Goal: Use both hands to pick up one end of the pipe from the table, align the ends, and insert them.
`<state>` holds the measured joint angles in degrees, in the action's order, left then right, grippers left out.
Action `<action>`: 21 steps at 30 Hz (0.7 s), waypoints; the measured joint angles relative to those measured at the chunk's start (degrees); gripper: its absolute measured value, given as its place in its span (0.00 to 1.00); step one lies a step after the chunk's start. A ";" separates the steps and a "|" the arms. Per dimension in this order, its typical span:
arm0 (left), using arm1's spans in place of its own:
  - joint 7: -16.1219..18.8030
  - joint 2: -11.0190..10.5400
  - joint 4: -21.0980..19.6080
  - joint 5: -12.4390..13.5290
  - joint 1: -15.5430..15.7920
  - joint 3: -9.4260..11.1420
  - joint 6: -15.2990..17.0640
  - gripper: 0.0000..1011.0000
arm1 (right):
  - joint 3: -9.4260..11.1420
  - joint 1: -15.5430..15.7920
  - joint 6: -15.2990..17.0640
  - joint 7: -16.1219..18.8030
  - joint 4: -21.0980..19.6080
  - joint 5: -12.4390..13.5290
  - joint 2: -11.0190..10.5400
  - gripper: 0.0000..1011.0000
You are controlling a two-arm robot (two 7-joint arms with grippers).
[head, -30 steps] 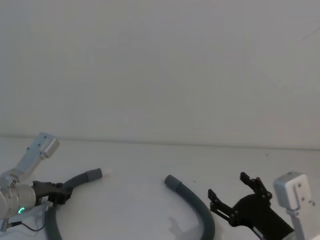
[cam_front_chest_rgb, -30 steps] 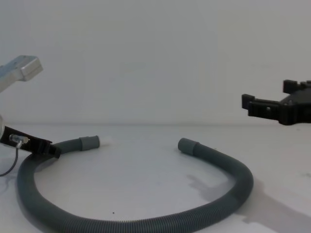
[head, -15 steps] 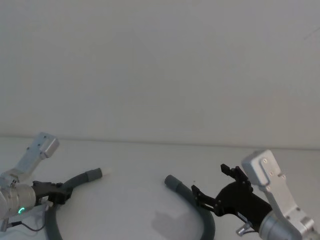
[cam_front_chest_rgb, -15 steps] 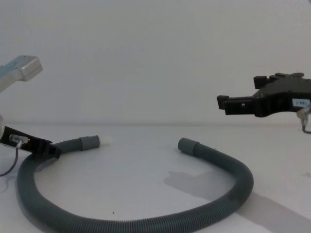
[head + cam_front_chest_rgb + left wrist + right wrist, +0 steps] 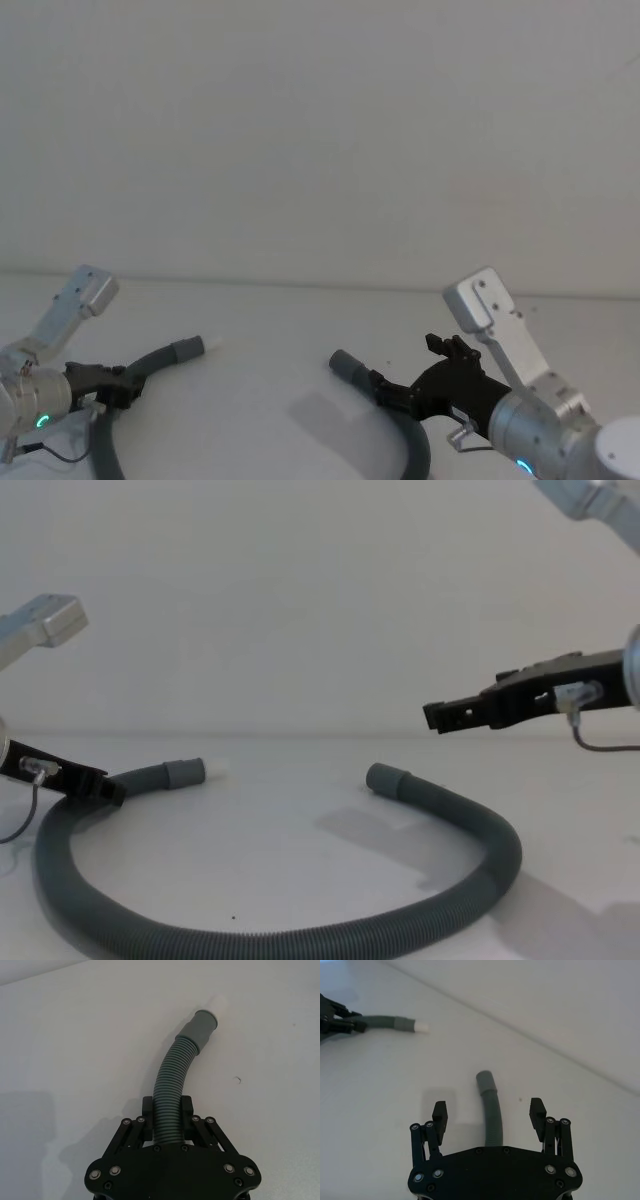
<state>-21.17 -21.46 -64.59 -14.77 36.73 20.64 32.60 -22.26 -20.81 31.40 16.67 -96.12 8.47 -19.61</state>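
The pipe (image 5: pixel 440 798) lies looped on the desk (image 5: pixel 290 820), its plain cuff (image 5: pixel 486 1081) running lengthwise under and between the wide-spread fingers of the right pincer (image 5: pixel 488 1106) hovering above, while the left pincer (image 5: pixel 167 1110) clamps the other end's corrugated neck at lower left.

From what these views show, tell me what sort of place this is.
Likely a robot test bench: a plain white table against a blank pale wall, with one grey corrugated hose on it. The left gripper clamps the hose near its white-tipped cuff; the right gripper hovers open over the other end.
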 joint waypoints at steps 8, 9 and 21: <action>0.00 0.00 0.00 0.00 0.00 0.00 0.00 0.29 | -0.50 -2.56 7.02 -1.18 3.22 -0.14 3.54 0.99; 0.00 0.00 0.00 0.00 0.00 0.00 0.00 0.29 | -0.54 -2.72 7.48 -1.31 3.50 -0.17 3.81 0.99; 0.00 0.00 0.00 0.00 0.00 0.00 0.00 0.29 | -1.98 -5.40 10.61 -2.86 8.69 -1.79 6.99 0.99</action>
<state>-21.17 -21.46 -64.59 -14.77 36.73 20.65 32.60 -24.24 -26.21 42.01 13.81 -87.43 6.68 -12.63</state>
